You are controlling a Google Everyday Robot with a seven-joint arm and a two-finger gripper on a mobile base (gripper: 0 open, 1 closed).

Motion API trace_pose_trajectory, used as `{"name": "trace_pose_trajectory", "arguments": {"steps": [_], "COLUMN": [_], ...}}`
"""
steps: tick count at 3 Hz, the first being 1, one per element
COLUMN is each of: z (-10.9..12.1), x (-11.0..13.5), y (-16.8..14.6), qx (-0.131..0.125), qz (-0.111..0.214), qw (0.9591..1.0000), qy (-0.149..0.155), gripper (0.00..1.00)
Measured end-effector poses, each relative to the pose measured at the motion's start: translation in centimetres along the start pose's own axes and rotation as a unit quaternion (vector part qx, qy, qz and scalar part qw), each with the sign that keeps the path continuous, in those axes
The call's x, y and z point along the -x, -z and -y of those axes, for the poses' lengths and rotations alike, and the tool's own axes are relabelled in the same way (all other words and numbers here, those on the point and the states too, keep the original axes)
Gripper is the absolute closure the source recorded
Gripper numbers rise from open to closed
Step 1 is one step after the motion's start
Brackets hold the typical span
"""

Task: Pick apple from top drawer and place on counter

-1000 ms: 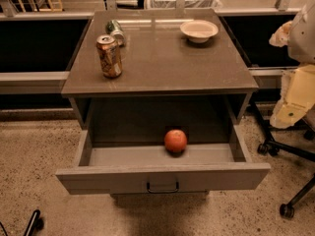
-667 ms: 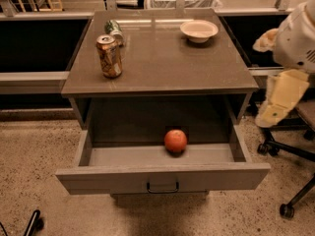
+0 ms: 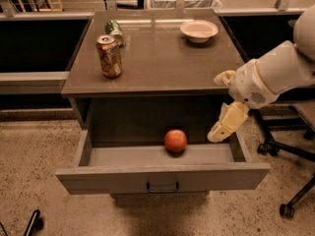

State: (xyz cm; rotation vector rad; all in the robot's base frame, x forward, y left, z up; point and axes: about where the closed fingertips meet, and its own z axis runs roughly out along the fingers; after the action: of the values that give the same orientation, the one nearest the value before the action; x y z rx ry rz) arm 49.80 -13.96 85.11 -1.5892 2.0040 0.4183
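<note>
The apple (image 3: 175,140) lies on the floor of the open top drawer (image 3: 162,177), a little toward 3 o'clock from the middle. It is one apple, alone in the drawer, with nothing over it. The drawer is pulled out toward 6 o'clock from a grey cabinet, and its dark handle sits at the centre of the front.

At 3 o'clock from the apple, the pincer (image 3: 216,107) hangs over the drawer's right end. Its two cream fingers are spread wide and hold nothing. The lower finger (image 3: 227,123) slants down toward the fruit but stays apart from it. The white arm (image 3: 275,73) comes in from 3 o'clock.

At 12 o'clock from the apple, the grey-brown bench (image 3: 162,63) carries three things. There are two cans: a soda can (image 3: 109,56) standing upright at 10 o'clock and a green can (image 3: 114,31) lying behind it. There is also one cream bowl (image 3: 199,30) at 1 o'clock.

The floor (image 3: 39,151) is speckled stone. Office chair legs with castors (image 3: 285,210) stand at 4 o'clock, beside the drawer.
</note>
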Motion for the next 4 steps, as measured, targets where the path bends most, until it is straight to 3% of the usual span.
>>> {"name": "trace_pose_trajectory", "arguments": {"steps": [1,2,3,4], "z": [0.3,0.5,-0.5,-0.4], "x": [0.5,-0.2,-3.9,-8.2], "y": [-0.3,-1.8,-6.7,-11.8], "qx": [-0.004,0.027,0.065,0.044], "qz": [0.009,-0.002,0.014,0.044], "qw": [0.9997,0.9995,0.9977,0.9977], "qy": [0.023,0.013,-0.007,-0.025], "gripper": [0.00,0.00,0.00,0.00]}}
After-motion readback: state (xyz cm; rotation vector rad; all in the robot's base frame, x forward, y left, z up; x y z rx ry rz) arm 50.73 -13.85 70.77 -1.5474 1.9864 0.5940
